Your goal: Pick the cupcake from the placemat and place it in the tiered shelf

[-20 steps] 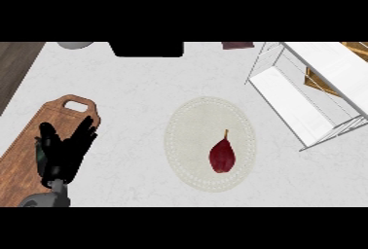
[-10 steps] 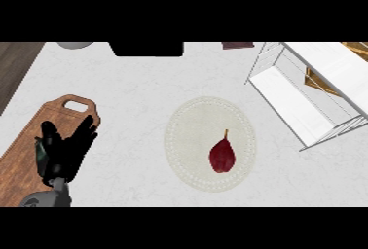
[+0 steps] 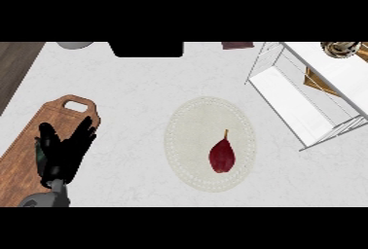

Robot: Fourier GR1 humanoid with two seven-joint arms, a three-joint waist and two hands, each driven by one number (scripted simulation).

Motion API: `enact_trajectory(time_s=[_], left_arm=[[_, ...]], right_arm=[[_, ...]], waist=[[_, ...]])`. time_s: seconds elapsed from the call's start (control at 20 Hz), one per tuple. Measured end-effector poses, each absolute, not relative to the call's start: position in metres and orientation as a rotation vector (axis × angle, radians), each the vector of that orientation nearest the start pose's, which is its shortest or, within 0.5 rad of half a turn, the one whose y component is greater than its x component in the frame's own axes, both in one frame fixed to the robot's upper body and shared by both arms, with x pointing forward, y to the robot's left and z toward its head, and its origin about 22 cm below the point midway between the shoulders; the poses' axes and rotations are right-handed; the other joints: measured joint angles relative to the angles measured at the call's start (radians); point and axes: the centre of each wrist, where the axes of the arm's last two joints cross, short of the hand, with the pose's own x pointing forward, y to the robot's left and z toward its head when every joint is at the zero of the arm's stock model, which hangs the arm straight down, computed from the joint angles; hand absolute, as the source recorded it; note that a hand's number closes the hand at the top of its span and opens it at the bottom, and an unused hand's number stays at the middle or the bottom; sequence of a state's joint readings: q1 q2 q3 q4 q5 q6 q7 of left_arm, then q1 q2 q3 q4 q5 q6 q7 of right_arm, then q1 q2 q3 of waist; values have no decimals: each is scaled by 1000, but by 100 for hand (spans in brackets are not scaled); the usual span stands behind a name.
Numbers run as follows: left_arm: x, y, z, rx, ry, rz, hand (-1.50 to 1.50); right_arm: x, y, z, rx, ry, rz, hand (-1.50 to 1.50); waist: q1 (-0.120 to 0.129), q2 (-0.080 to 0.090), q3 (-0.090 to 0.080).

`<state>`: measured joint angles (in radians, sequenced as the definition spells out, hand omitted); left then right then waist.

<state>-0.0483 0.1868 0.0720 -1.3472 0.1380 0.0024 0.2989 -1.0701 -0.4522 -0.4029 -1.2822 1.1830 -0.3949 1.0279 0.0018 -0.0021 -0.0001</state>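
Presently: my left hand (image 3: 64,155), fingers straight and spread, rests over a wooden cutting board (image 3: 18,165) at the bench's (image 3: 137,87) left side. Well apart to the right, a dark red pear-shaped fruit (image 3: 222,155) lies on the round pale placemat (image 3: 197,126). Beyond it, at upper right, stands the white tiered shelf (image 3: 295,102).

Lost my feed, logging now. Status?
Left hand open, resting over cutting board; right hand not in view. Dark red stemmed item lies on placemat, untouched. Nothing between it and tiered shelf.
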Motion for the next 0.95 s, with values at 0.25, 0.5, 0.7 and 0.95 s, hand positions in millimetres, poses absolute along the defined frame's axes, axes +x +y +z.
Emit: enact_trajectory(time_s=[0.25, 0.5, 0.7, 0.95], left_arm=[[247, 296, -29, 94, -1103, 55, 0], [239, 305, -34, 103, -1103, 60, 0], [239, 305, -33, 107, -1100, 66, 0], [236, 299, -34, 110, -1096, 79, 0]], right_arm=[[355, -307, 346, -1569, -1316, -788, -150], [317, -326, 351, -1640, -1298, -972, -150], [275, -325, 356, -1624, -1327, -1104, -150], [220, -321, 346, -1585, -1349, -1145, -150]], waist=[[-8, -3, -1], [-19, -7, -1], [-27, -10, 0], [-32, -12, 0]])
